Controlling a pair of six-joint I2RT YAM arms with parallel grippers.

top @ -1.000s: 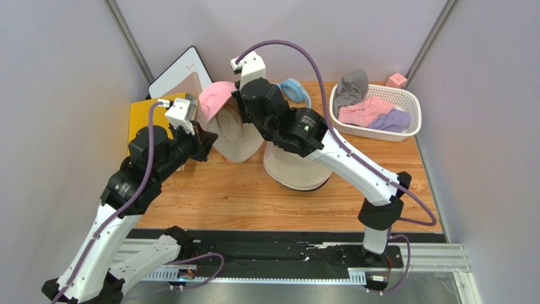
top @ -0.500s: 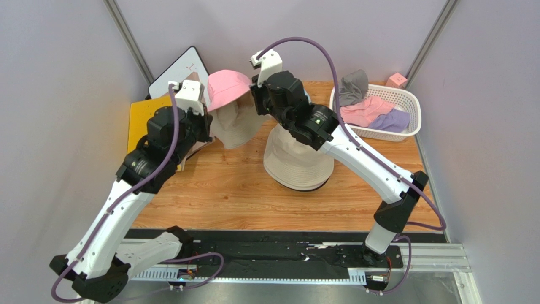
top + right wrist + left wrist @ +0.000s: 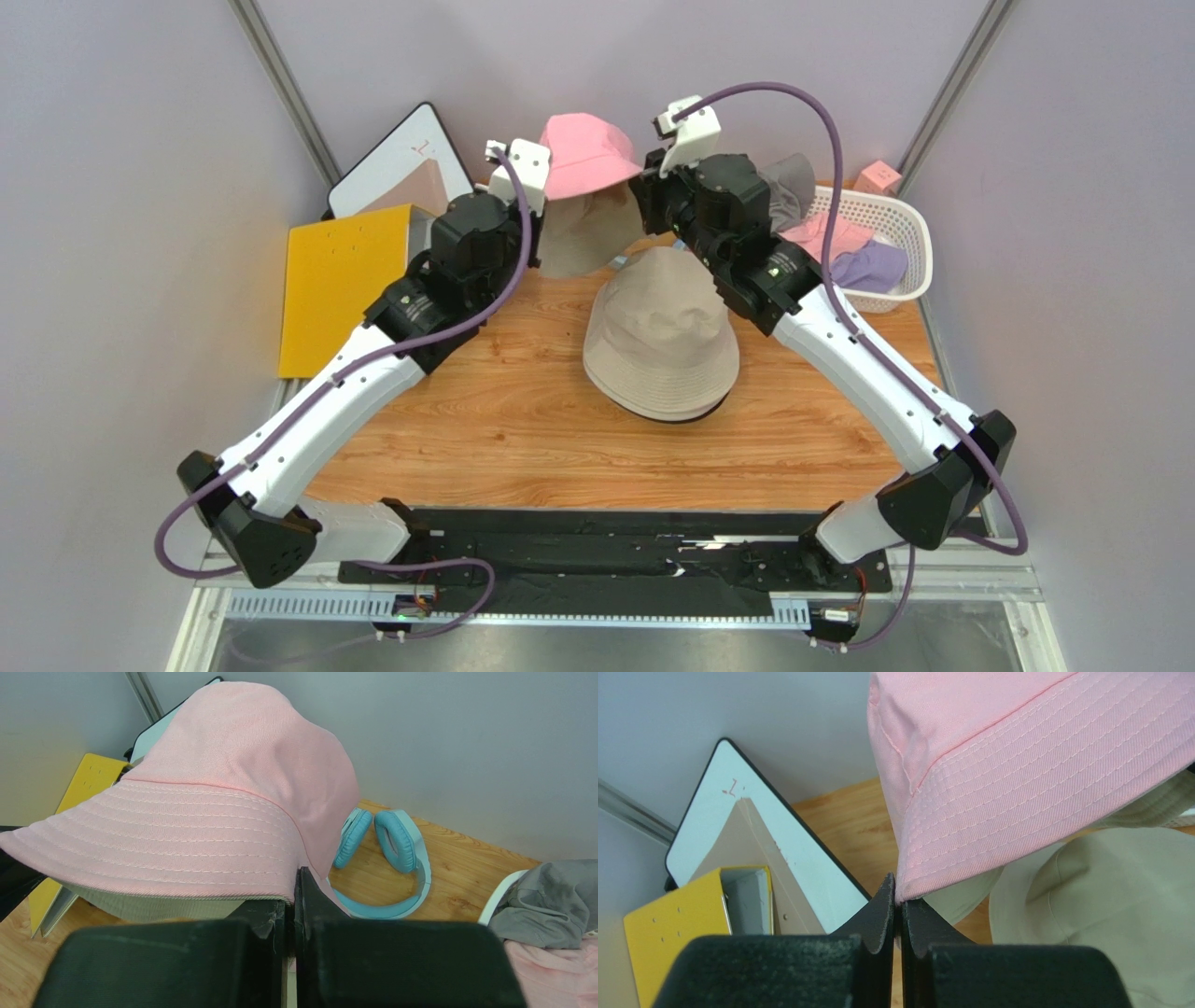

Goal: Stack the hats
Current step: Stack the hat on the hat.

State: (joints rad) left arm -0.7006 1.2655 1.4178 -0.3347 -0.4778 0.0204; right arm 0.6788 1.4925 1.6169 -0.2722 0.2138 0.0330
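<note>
A beige hat (image 3: 659, 336) is laid on the table (image 3: 491, 420). Just beyond and above it, a pink hat (image 3: 586, 151) is held up, its brim pinched tight by the left gripper (image 3: 898, 897) and right gripper (image 3: 293, 882). A second pale hat (image 3: 575, 231) is perhaps tucked beneath.

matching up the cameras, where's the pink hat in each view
Top external: pink hat top centre.
Left wrist: pink hat upper right, brim pinched in the left fingers.
Right wrist: pink hat upper left to centre, brim pinched in the right fingers.
Shared landmark: yellow folder, on the left in every view.
</note>
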